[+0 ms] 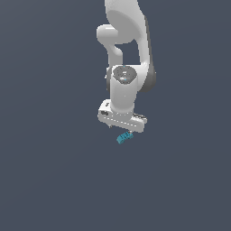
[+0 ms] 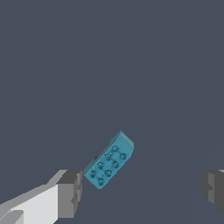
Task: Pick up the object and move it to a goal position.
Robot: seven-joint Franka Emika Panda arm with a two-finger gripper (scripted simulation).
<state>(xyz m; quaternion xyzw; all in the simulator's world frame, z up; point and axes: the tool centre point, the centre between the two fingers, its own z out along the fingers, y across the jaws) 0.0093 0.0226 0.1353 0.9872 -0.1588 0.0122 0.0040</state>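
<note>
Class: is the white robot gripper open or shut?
Open: the white robot gripper shows grey fingers wide apart, the small teal studded block unclamped beside one.

We see a small teal-blue block [image 2: 109, 160] with two rows of round bumps on its top, the same blue as the rest of it. Its sides look a bit lighter. The gripper [image 2: 142, 192] above it is white, and its fingertips [image 2: 70, 192] are dark grey. The arm [image 1: 128, 54] is white too, with a grey patch. All around the gripper, the ground [image 1: 45, 171] is plain dark grey-blue.
</note>
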